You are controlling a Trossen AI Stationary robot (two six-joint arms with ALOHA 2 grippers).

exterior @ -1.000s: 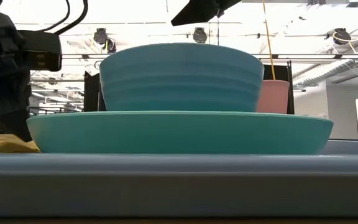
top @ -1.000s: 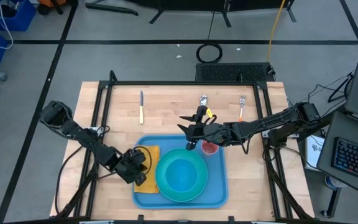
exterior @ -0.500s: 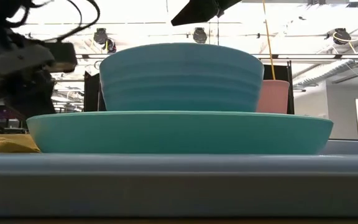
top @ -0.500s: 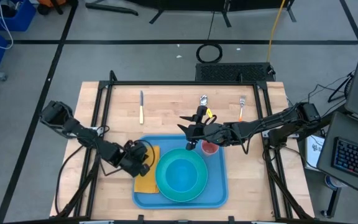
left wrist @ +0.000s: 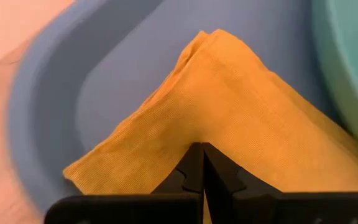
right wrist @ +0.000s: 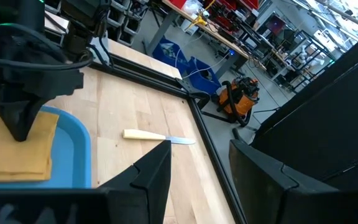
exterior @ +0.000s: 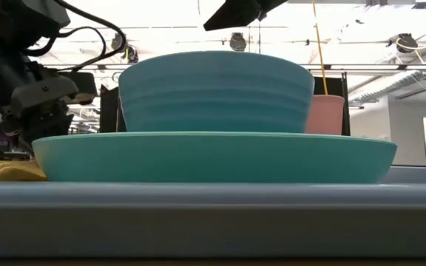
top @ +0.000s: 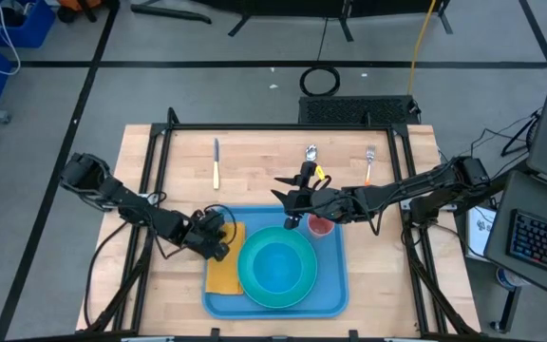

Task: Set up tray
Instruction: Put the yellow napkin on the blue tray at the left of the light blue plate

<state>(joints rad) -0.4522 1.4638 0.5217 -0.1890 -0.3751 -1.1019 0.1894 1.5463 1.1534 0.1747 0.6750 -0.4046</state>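
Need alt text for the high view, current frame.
Overhead view of a wooden table with a light-blue tray holding a turquoise plate and bowl, a yellow-orange napkin and a pink cup. The left gripper is over the napkin, the right gripper above the tray's far edge. A knife, spoon and fork lie beyond.

The left arm is reaching in low from the table's left side, its left gripper (top: 218,237) pointing down with fingers (left wrist: 191,171) pressed together. The right arm is stretching in from the right, and its right gripper (top: 292,204) is hanging raised with fingers (right wrist: 151,171) spread apart
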